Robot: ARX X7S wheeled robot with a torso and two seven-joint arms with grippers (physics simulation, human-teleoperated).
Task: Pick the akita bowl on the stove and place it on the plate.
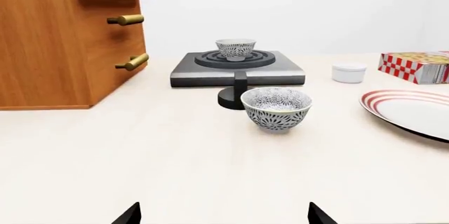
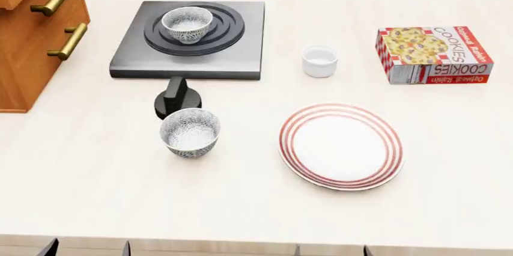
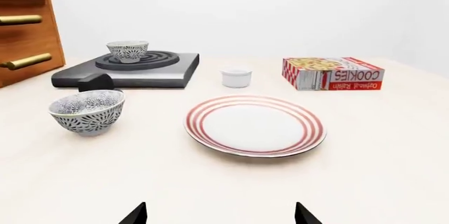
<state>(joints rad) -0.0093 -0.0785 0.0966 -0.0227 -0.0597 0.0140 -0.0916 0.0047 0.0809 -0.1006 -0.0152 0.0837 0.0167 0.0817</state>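
- Upper left of the head frame: a wooden drawer cabinet (image 2: 32, 33) with brass handles stands at the edge of the pale surface (image 2: 240, 208).
- Just right of it, the stove (image 2: 128, 57) carries the akita bowl (image 2: 187, 24), upright on the black rings; the stove's knob (image 2: 176, 101) lies in front of the slab.
- Left of centre, a second patterned bowl (image 2: 191, 132) sits on the surface, just in front of the knob and apart from the stove.
- Upper centre: a small white cup (image 2: 320, 60) stands alone.
- Right of centre, the plate (image 2: 340, 145) lies flat with nothing on it, well apart from the akita bowl.
- Upper right: a cookie box (image 2: 434, 54) lies on the surface.
- Bottom edge: only dark tips show of the left claw (image 1: 224, 214) and the right claw (image 3: 220, 213), each pair spread wide and gripping nothing, both well short of the crockery.
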